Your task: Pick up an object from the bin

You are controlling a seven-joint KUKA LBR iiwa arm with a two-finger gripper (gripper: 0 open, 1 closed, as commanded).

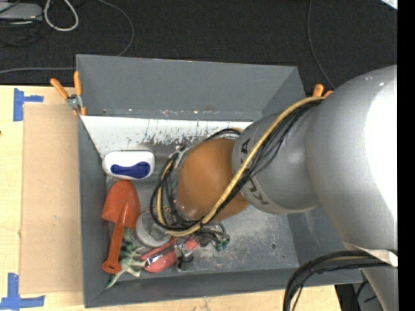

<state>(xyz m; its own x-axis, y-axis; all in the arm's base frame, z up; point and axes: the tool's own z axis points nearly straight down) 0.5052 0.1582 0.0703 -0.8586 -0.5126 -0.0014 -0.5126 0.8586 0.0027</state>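
Gripper [183, 238] sits low in the bin [194, 83], tucked under the arm's orange wrist cover [206, 177] & its cable loops [157, 199]. We can't tell whether it's spread or closed, nor whether anything's in it.

Step in hand, as we judge it: reaching onto a small heap, grasp not confirmed. Nearest to the gripper are:
- a grey round disc [148, 229], just beside it on the side away from the arm
- a red oblong obj. [160, 260], close by toward the bin's near wall
- green stringy bits [131, 251], tangled round that

Further out on the same side lies an orange-red toy spade [120, 212], handle toward the near wall. Beyond its blade, well apart from the gripper, is a white obj. w/ a blue patch [128, 164].

Likely target is the disc or the red obj., but we can't say which. Next move, in our view: close on one piece only, then lift straight up. We'd watch that the green strands & cables don't drag neighbours along.
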